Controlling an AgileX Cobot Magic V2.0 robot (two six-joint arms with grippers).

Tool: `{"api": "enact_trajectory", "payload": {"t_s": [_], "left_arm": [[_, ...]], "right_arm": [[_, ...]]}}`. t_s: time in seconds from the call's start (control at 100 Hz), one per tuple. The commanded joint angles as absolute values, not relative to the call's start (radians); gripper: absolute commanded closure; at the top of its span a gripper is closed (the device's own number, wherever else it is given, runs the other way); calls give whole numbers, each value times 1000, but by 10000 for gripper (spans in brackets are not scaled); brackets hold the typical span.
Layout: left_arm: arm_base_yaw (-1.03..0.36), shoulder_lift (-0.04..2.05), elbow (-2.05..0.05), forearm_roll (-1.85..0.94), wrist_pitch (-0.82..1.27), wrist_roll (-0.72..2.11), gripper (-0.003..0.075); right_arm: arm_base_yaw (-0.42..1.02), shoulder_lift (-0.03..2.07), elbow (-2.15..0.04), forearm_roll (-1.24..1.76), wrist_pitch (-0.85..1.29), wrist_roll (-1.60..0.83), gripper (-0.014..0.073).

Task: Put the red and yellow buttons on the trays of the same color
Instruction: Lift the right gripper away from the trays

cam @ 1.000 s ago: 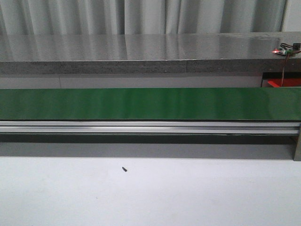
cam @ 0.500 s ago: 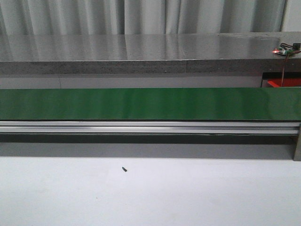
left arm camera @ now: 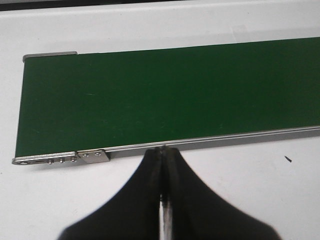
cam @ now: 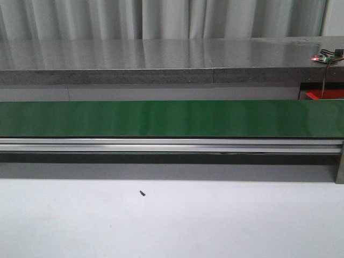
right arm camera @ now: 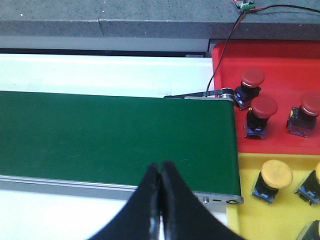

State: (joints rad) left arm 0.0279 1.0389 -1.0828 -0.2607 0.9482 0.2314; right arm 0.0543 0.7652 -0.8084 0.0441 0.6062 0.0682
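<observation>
Both grippers, left and right, hover clenched and empty over the bare conveyor belt; red buttons and yellow buttons already sit on matching trays, so apparently waiting.

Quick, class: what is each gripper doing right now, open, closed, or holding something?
Left gripper: closed, holding nothing, above the near edge of the belt.
Right gripper: closed, holding nothing, over the belt.

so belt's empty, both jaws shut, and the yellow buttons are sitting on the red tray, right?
Not quite. The right wrist view shows the yellow buttons sitting on the yellow tray; the red tray holds red buttons. The belt is empty, both jaws shut.
</observation>
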Motion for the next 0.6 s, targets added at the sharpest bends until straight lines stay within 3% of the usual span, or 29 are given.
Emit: {"api": "enact_trajectory", "payload": {"t_s": [0.0, 0.4, 0.59], "left_arm": [[23, 1024, -1111, -286, 901, 228, 740], [23, 1024, -1111, -286, 901, 228, 740], [23, 1024, -1111, -286, 901, 228, 740]], "right_arm": [[53, 701, -791, 32, 492, 62, 662], [53, 422, -560, -14, 280, 62, 662], [53, 298, -472, -40, 281, 60, 662]]}}
